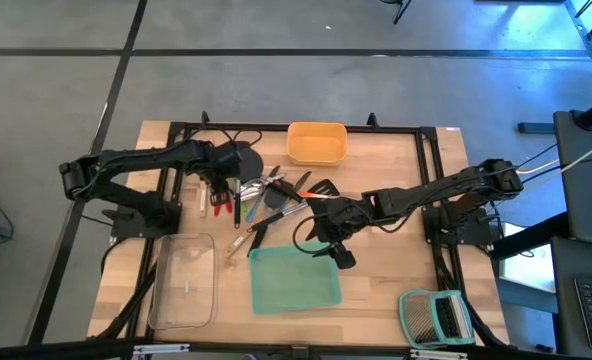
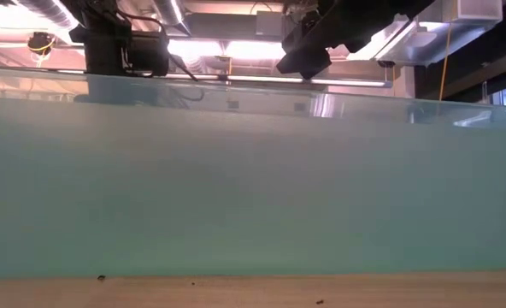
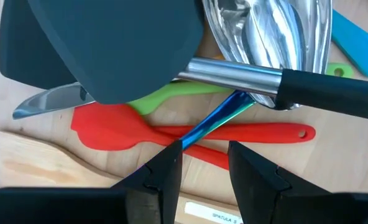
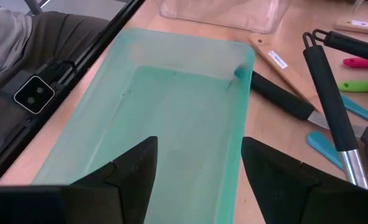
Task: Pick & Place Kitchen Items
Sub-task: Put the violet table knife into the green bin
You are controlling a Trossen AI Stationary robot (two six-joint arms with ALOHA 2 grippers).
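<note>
The left gripper hangs low over the heaped utensils on the counter, fingers apart astride an iridescent handle — apparently lining up a grab. The right gripper hovers over the teal tray, fingers spread and empty — the tray holds nothing yet.

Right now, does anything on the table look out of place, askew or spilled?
Nothing looks spilled or damaged. The utensils lie crossed in a loose heap between the yellow tray and the empty teal tray, as expected for sorting. The green-framed slatted rack stands by the table's near edge.
</note>
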